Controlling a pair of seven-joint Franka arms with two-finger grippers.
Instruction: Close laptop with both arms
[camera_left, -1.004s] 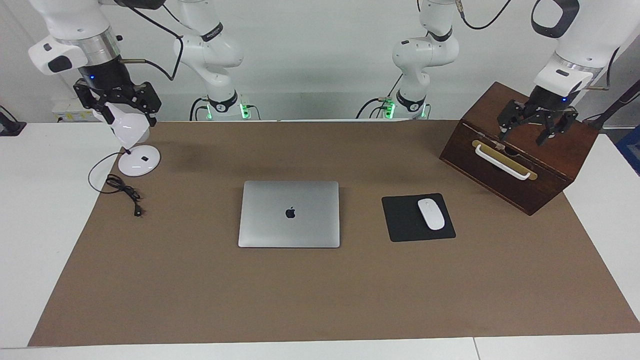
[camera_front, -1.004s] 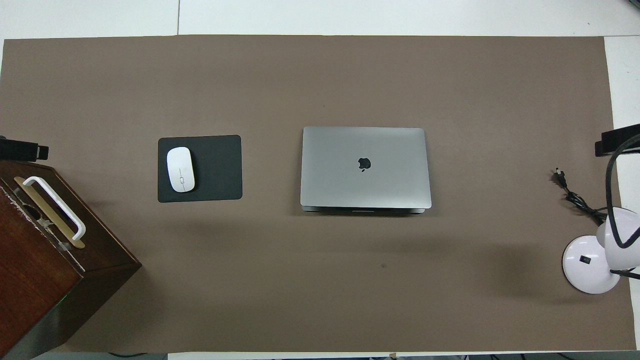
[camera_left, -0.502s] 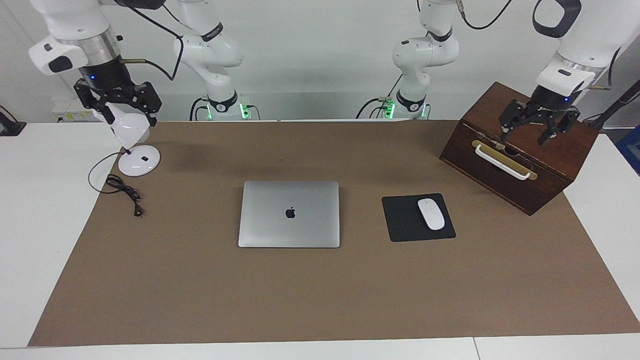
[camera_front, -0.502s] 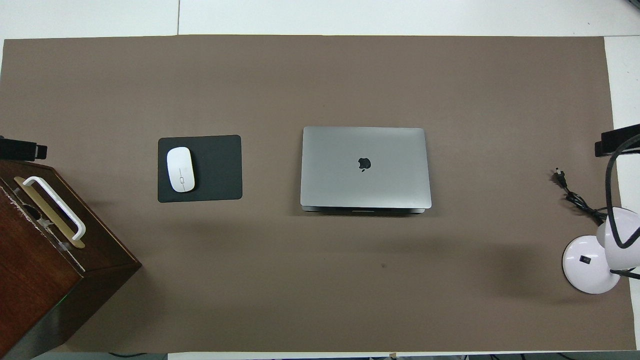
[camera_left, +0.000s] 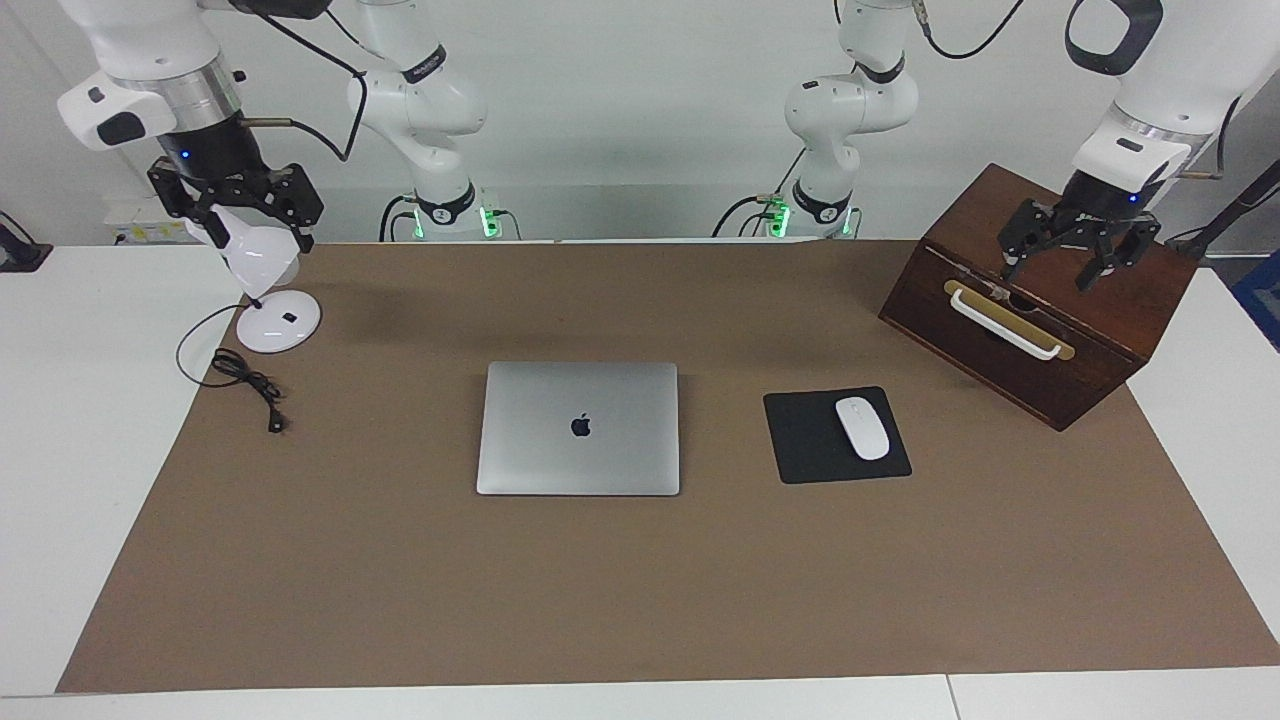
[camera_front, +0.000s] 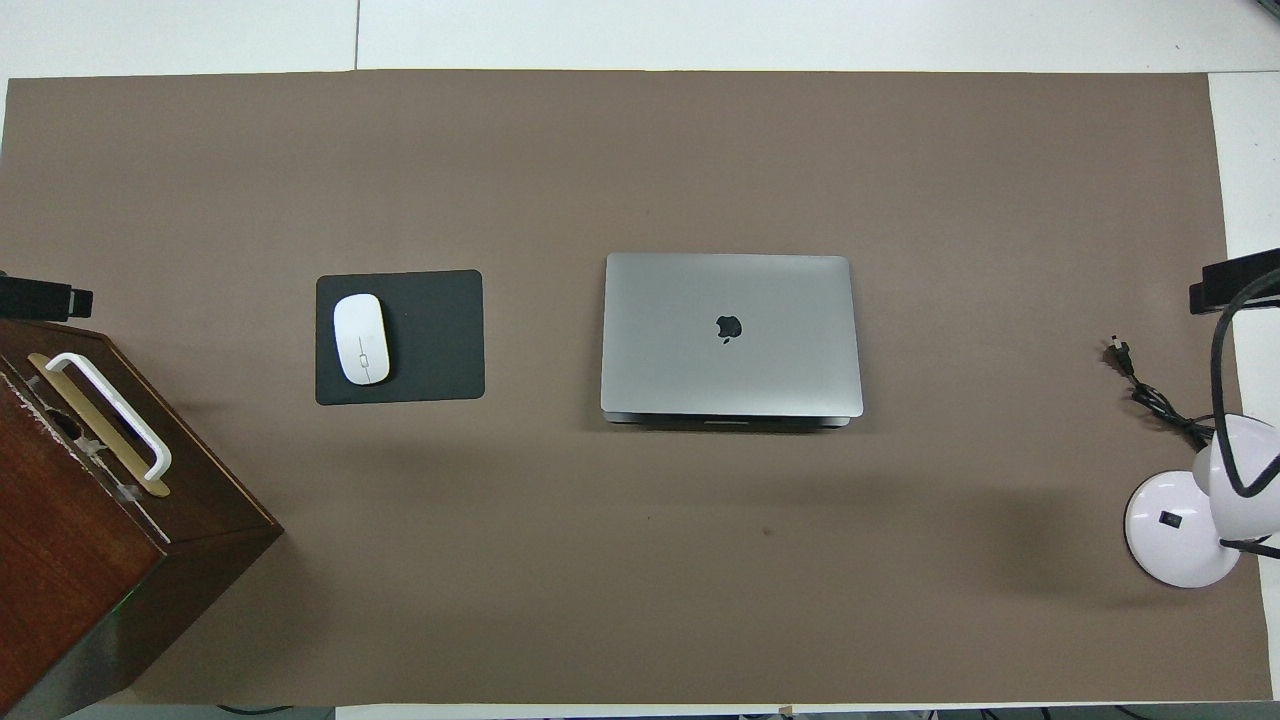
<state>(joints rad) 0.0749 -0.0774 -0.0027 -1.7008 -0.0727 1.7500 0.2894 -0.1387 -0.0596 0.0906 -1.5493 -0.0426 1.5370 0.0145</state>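
Note:
The silver-grey laptop (camera_left: 578, 428) lies flat in the middle of the brown mat, its lid down on its base and the dark apple logo facing up. From overhead, the laptop (camera_front: 730, 335) shows a thin strip of base under the lid's edge nearest the robots. Neither arm touches it. My left gripper (camera_left: 1062, 262) hangs open over the wooden box at the left arm's end of the table, with nothing held. Above the white lamp at the right arm's end, my right gripper (camera_left: 240, 215) stands open and holds nothing.
A black mouse pad (camera_left: 800, 440) with a white mouse (camera_left: 862, 428) lies beside the laptop toward the left arm's end. The dark wooden box (camera_left: 1100, 330) has a white handle (camera_left: 1003, 322). A white desk lamp (camera_left: 278, 322) and its black cable (camera_left: 250, 385) sit by the mat's corner.
My left gripper has stayed still over the wooden box. The laptop, the mouse and the right gripper have not moved.

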